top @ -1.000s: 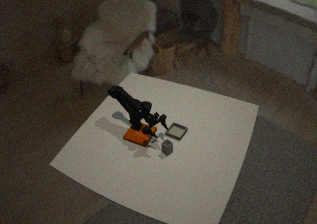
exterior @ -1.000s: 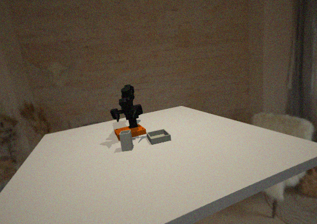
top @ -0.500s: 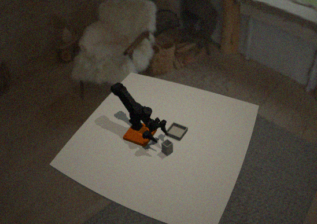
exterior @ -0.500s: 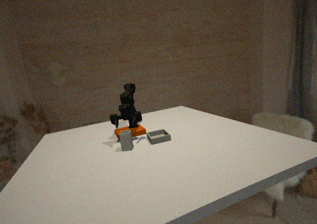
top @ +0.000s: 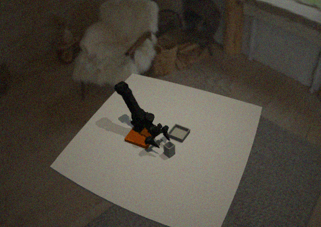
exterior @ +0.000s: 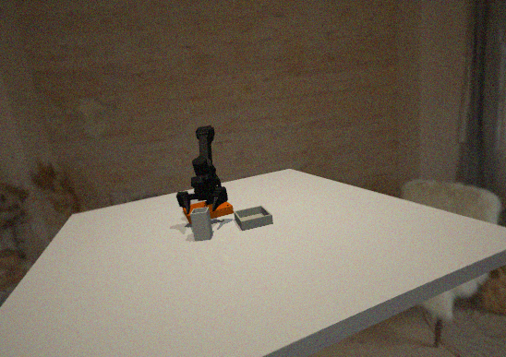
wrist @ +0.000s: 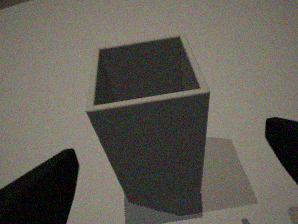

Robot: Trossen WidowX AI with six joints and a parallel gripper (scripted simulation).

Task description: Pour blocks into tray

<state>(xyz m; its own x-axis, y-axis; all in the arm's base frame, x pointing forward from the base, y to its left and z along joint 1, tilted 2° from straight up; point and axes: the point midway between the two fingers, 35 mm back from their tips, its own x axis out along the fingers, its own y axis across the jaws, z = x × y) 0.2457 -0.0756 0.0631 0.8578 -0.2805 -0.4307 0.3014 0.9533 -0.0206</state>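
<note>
A grey, square, open-topped cup (top: 169, 151) (exterior: 201, 227) (wrist: 159, 160) stands upright on the table. The wrist view shows its dark inside; no blocks can be made out there. A shallow square grey tray (top: 176, 138) (exterior: 257, 222) stands on the table a little way from the cup, to its right in the exterior view. No blocks show in it. My gripper (top: 164, 144) (exterior: 201, 211) (wrist: 171, 137) is open and empty, low on the arm-base side of the cup. In the wrist view one finger is left of the cup and the other right, both apart from it.
The arm's orange base (top: 136, 139) (exterior: 223, 210) is on the table (top: 187, 179) (exterior: 295, 277) behind the gripper and the cup. The tray's raised walls are close beside the arm. A fur-covered chair (top: 117, 44) is beyond the table edge.
</note>
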